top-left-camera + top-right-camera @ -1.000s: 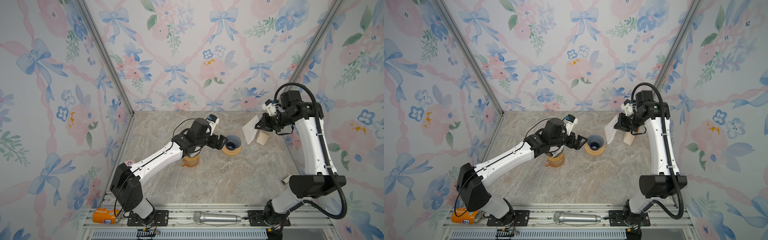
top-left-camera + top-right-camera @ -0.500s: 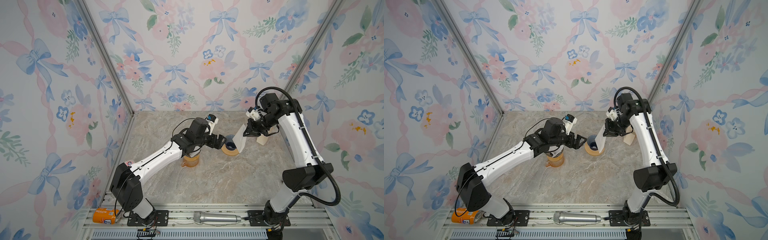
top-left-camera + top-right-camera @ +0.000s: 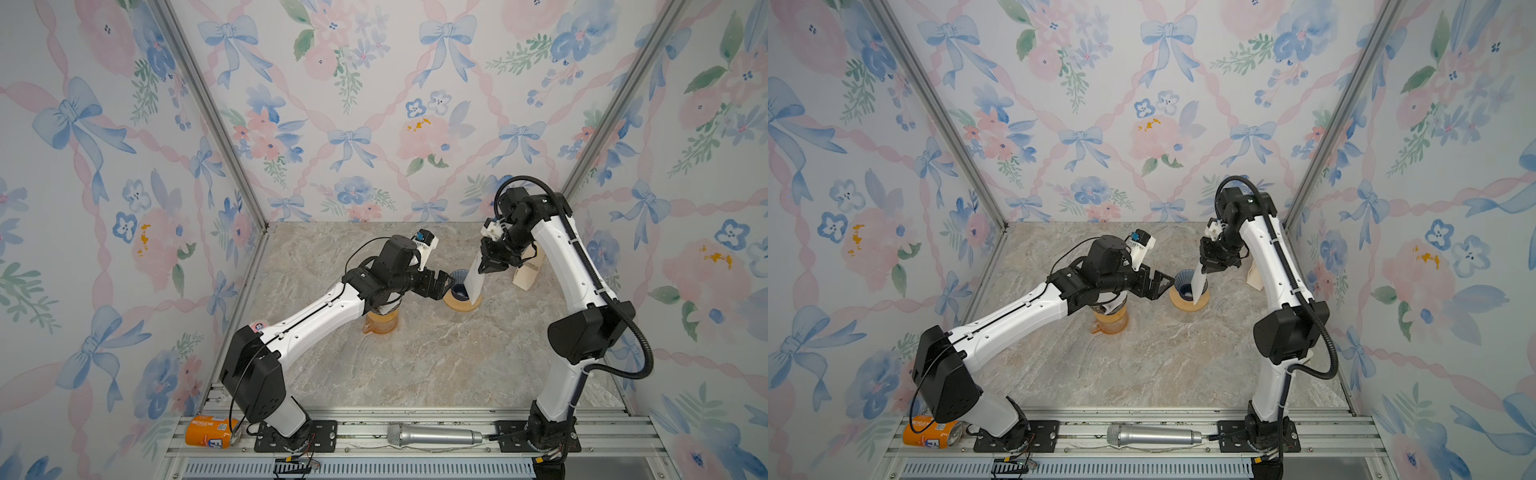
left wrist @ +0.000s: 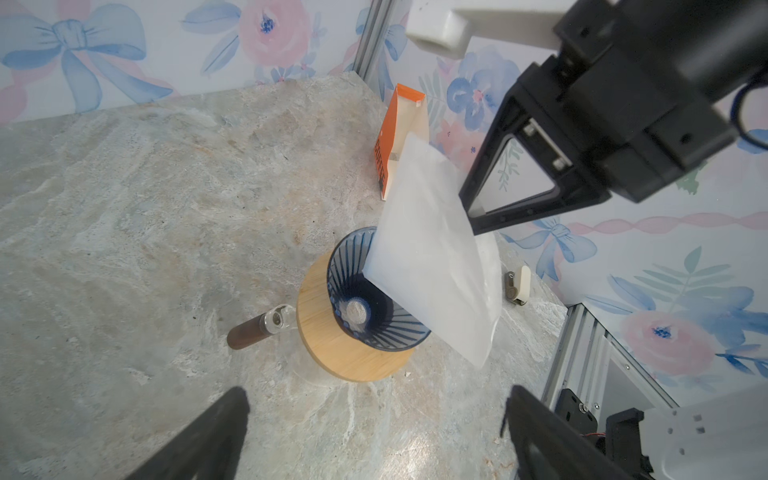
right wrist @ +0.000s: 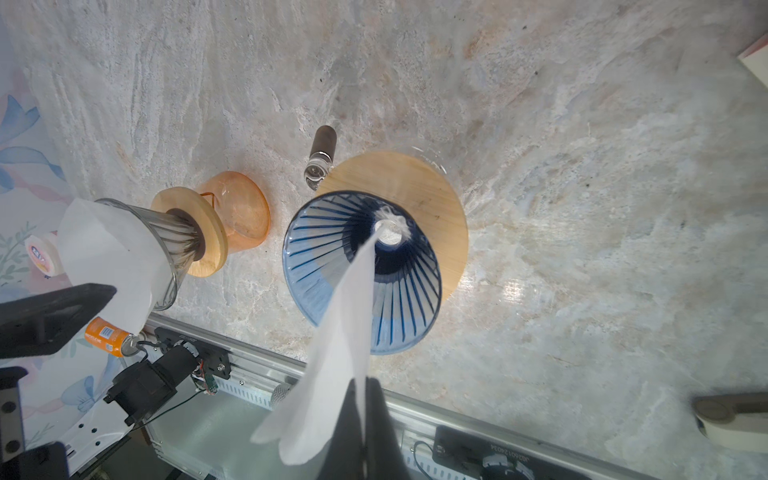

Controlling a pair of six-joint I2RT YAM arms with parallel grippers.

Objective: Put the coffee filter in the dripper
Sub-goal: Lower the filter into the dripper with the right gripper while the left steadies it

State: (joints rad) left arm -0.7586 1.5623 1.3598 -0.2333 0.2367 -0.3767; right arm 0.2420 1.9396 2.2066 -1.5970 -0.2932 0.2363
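The white paper coffee filter (image 3: 475, 282) (image 3: 1199, 284) hangs from my right gripper (image 3: 484, 268) (image 5: 361, 386), which is shut on its upper edge. The dripper (image 3: 456, 287) (image 3: 1181, 282) is a blue ribbed cone on a round wooden base, standing mid-table. In the right wrist view the coffee filter (image 5: 349, 316) runs down over the dripper (image 5: 399, 299) and its tip lines up with the centre hole. The filter is still folded flat and tilted. My left gripper (image 3: 442, 286) (image 4: 374, 409) stands open just left of the dripper (image 4: 365, 307), holding nothing.
An orange glass carafe (image 3: 380, 320) (image 5: 245, 216) carries a second, grey dripper with a filter (image 5: 124, 249), under my left arm. An orange-and-white coffee box (image 3: 525, 274) (image 4: 401, 137) stands right of the dripper. A dark handle (image 4: 249, 334) pokes out by the wooden base. A can (image 3: 210, 430) and microphone (image 3: 434, 435) lie on the front rail.
My right arm has swung left from beside the coffee box to above the dripper, bringing the filter's tip down over the cone. The left arm has stayed put.
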